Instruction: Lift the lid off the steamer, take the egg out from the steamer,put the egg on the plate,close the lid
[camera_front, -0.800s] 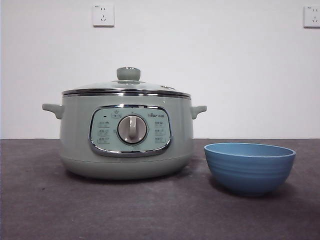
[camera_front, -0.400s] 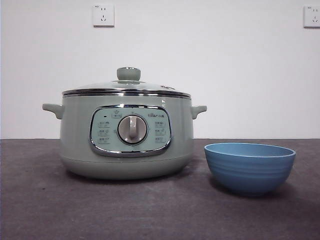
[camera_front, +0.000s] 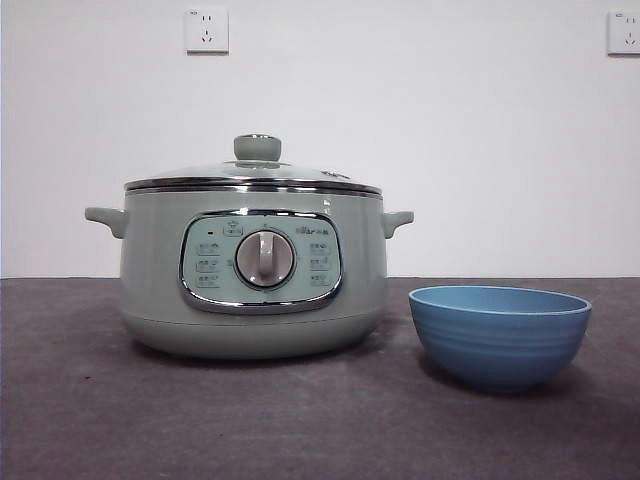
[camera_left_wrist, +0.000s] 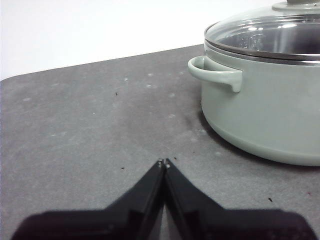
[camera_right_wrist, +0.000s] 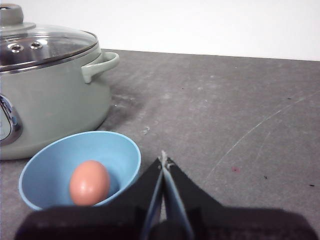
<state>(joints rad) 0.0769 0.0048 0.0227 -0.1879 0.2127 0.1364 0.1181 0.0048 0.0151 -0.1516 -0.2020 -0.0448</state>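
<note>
The pale green steamer (camera_front: 253, 270) stands on the dark table with the lid (camera_front: 254, 172) seated on it, knob up. To its right sits the blue plate (camera_front: 499, 335), a ribbed bowl. In the right wrist view the reddish-brown egg (camera_right_wrist: 89, 182) lies inside the plate (camera_right_wrist: 117, 150). My right gripper (camera_right_wrist: 163, 161) is shut and empty, held above the table well short of the plate. My left gripper (camera_left_wrist: 164, 163) is shut and empty over bare table, off to the side of the steamer (camera_left_wrist: 265, 110) near its handle. The front view shows neither arm.
Two wall sockets (camera_front: 206, 30) are on the white wall behind. The dark grey table (camera_front: 300, 420) runs across the foreground.
</note>
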